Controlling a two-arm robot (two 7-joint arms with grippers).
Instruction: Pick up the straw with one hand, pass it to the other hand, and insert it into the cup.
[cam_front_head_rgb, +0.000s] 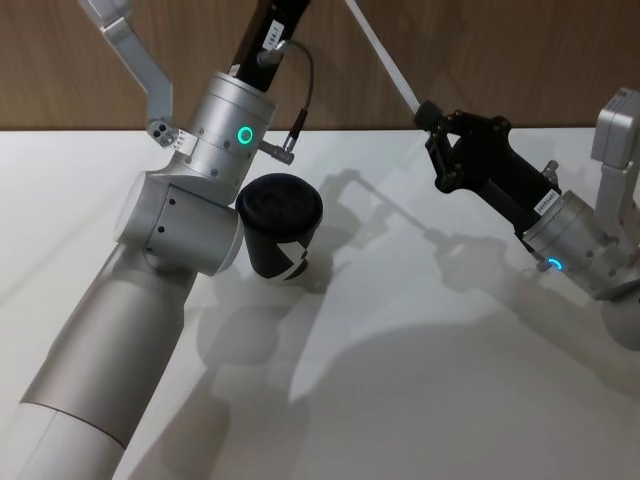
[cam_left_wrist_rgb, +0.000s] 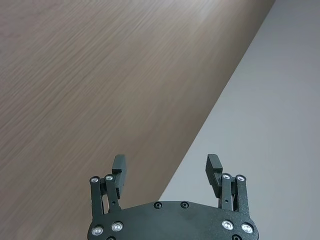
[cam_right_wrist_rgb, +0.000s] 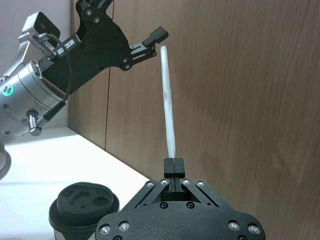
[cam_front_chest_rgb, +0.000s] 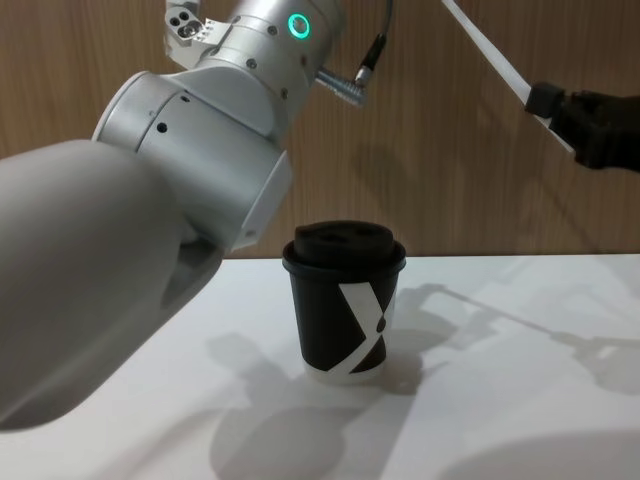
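My right gripper (cam_front_head_rgb: 432, 118) is shut on the lower end of the white straw (cam_right_wrist_rgb: 167, 100), holding it up in the air to the right of the cup. The straw (cam_front_head_rgb: 385, 60) slants up and to the left from it. My left gripper (cam_left_wrist_rgb: 166, 170) is raised high in front of the wooden wall, open, with nothing between its fingers. One of its fingertips (cam_right_wrist_rgb: 159, 35) is close beside the straw's upper end. The black cup (cam_front_chest_rgb: 345, 305), lid on, stands upright on the white table, partly behind the left arm (cam_front_head_rgb: 180, 225) in the head view.
The white table (cam_front_head_rgb: 420, 380) stretches out in front of and to the right of the cup. A wooden wall (cam_front_chest_rgb: 440, 170) closes off the back. The bulky silver left arm (cam_front_chest_rgb: 120, 250) takes up the left side, just beside the cup.
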